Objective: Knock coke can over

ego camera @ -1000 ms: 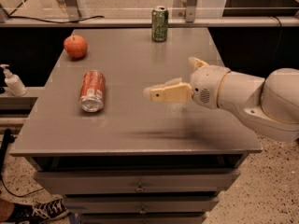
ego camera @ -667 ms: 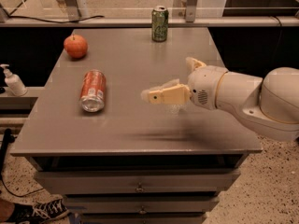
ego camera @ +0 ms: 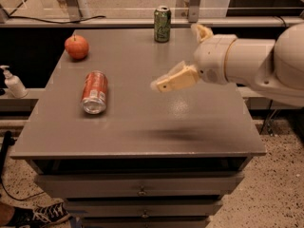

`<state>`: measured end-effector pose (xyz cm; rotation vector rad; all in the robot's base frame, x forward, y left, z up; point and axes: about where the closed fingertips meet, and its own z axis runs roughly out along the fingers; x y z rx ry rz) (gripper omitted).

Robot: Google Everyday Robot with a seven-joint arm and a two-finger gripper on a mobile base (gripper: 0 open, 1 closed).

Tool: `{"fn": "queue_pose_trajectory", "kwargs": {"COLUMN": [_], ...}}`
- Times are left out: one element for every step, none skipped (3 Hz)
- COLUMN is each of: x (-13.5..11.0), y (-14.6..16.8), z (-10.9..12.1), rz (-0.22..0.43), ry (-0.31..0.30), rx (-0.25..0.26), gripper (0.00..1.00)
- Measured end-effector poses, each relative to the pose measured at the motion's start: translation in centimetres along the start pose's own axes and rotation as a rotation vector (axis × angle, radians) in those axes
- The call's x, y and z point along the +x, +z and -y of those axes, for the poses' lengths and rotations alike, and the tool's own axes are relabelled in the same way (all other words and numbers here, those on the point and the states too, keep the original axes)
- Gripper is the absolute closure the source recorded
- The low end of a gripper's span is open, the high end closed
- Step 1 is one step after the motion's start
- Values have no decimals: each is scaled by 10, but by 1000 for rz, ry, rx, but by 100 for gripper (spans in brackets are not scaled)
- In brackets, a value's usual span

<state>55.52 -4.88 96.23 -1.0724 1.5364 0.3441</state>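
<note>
The coke can (ego camera: pixel 95 91), red with a silver top, lies on its side on the left part of the grey table (ego camera: pixel 142 122), its top facing the front edge. My gripper (ego camera: pixel 176 57) hovers above the middle right of the table, well to the right of the can and not touching it. Its fingers are spread apart and empty: one finger (ego camera: pixel 172 79) points left toward the can, the other (ego camera: pixel 201 31) points up and away.
A green can (ego camera: pixel 162 17) stands upright at the table's back edge. An orange-red apple (ego camera: pixel 77 46) sits at the back left. A white pump bottle (ego camera: pixel 13 82) stands on a ledge left of the table. Drawers are below the tabletop.
My gripper and wrist have lifted. The coke can, apple and green can have not moved.
</note>
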Motion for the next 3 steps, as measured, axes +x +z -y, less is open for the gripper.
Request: {"fn": "queue_pose_trajectory", "kwargs": {"x": [-35,-50,-53], "y": [-12,-44,-50], "z": [64,133,137], "rz": [-57,-123,-129], "ry": [-299,-447,-459], "rx": [79,215,225], "gripper": [0,0,0]}}
